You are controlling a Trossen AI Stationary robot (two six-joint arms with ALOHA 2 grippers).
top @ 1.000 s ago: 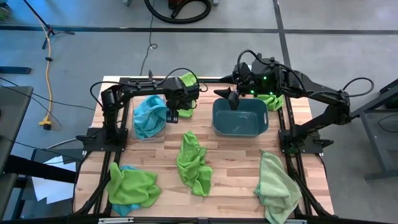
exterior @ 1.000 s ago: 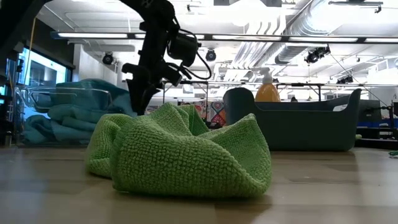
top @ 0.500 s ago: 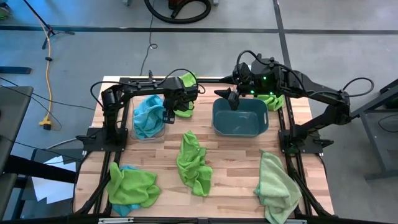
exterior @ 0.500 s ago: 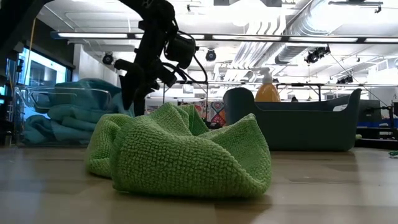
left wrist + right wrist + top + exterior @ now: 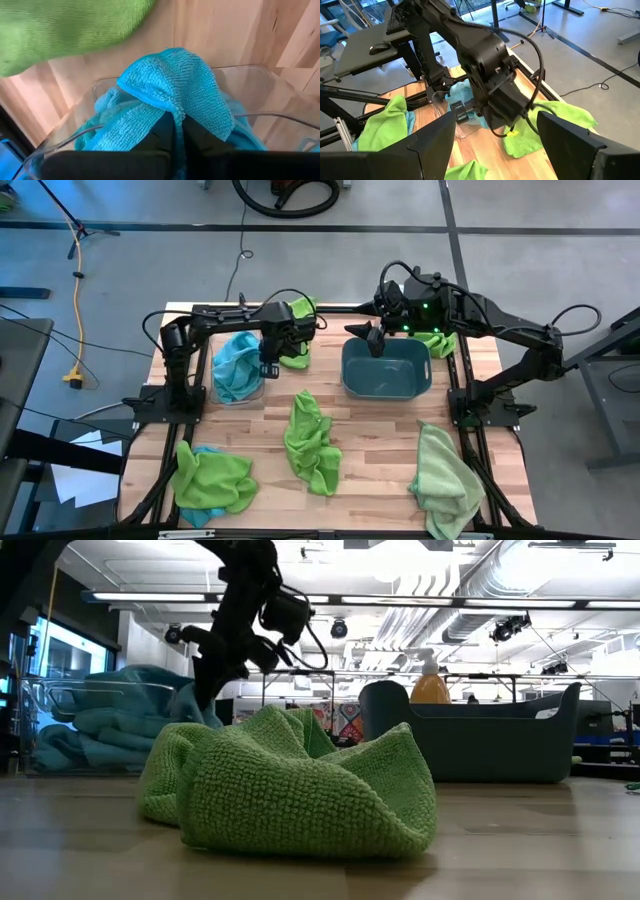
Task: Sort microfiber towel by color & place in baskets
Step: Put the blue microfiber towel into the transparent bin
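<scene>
Left pincer (image 5: 268, 367): positioned over the right-hand rim of the clear basket (image 5: 222, 393), at the far left portion of the desk (image 5: 380, 435). In the left wrist view its two dark fingers (image 5: 160, 137) stand close together, pinched on a fold of the blue towel (image 5: 170, 95), which drapes over the fingers and lies inside the clear basket's walls. In the high view the blue towel fills the clear basket, directly left of and touching the pincer. In the low view the pincer hangs just beside the heaped blue towel, behind the green towel in the foreground.

Right pincer (image 5: 375, 340): held above the far-left corner of the teal-grey basket (image 5: 420, 380), which stands on the far right portion of the desk. In the right wrist view its fingers are spread wide apart with nothing between them.

Green towels, high view:
- one (image 5: 297, 355) just right of the left pincer, on the desk at the far edge;
- one (image 5: 437, 342) at the far right, just beyond the teal-grey basket;
- one (image 5: 312, 440) mid-desk, between the two baskets and nearer the front;
- one (image 5: 212, 477) at the front left corner, with a blue edge showing beneath it;
- one paler (image 5: 445, 480) at the front right corner.

An orange spray bottle (image 5: 430, 687) shows behind the teal-grey basket in the low view.
</scene>
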